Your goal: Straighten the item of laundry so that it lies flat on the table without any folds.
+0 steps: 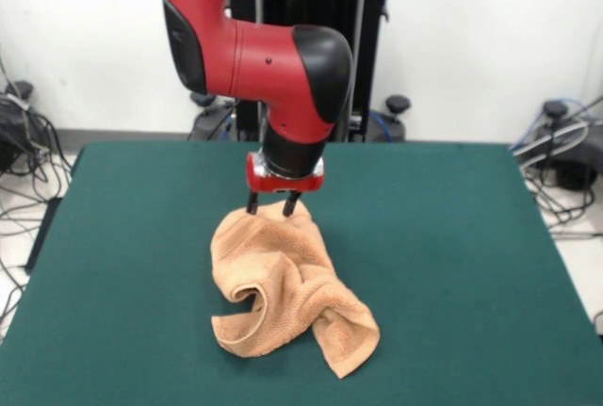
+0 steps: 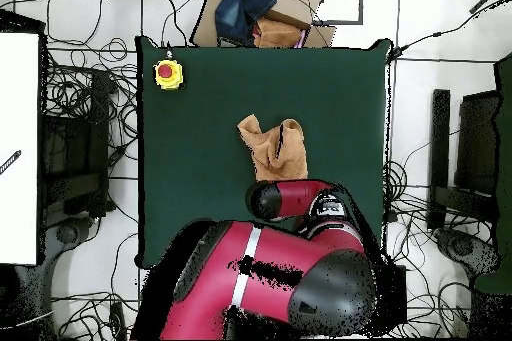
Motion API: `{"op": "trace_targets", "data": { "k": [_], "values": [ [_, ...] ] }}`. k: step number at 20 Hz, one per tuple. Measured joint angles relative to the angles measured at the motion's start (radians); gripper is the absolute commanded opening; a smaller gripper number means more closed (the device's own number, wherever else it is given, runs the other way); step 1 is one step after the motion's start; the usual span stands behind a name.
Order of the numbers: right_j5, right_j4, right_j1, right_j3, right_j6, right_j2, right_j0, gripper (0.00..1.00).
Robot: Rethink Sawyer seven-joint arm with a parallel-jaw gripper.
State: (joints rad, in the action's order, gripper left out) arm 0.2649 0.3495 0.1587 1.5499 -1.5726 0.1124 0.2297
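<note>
The peach-orange towel (image 1: 285, 291) lies crumpled near the middle of the green table (image 1: 452, 236), with rolled folds and one corner pointing toward the front edge. My gripper (image 1: 273, 204) points straight down at the towel's far edge, its two dark fingers (image 1: 252, 203) spread apart and their tips touching or just above the cloth. It looks open. From overhead the towel (image 2: 272, 147) shows as a bunched shape on the table (image 2: 340, 87), and the red arm (image 2: 290, 200) covers the gripper and the towel's near end.
A yellow box with a red button (image 2: 168, 74) sits at one table corner. Beyond the table's edge lie a cardboard box with blue cloth (image 2: 262, 9) and many floor cables (image 2: 90, 97). A white board (image 2: 18, 147) stands at the side.
</note>
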Motion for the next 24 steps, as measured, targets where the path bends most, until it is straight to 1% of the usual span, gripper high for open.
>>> {"op": "trace_targets", "data": {
  "k": [8,16,24],
  "values": [
    [-0.057,0.0,-0.016,0.0,0.0,0.0,0.0,1.0],
    [-0.068,0.0,-0.035,0.0,0.0,0.0,0.0,1.0],
    [-0.11,0.0,-0.05,0.0,0.0,0.0,0.0,1.0]
  ]
}}
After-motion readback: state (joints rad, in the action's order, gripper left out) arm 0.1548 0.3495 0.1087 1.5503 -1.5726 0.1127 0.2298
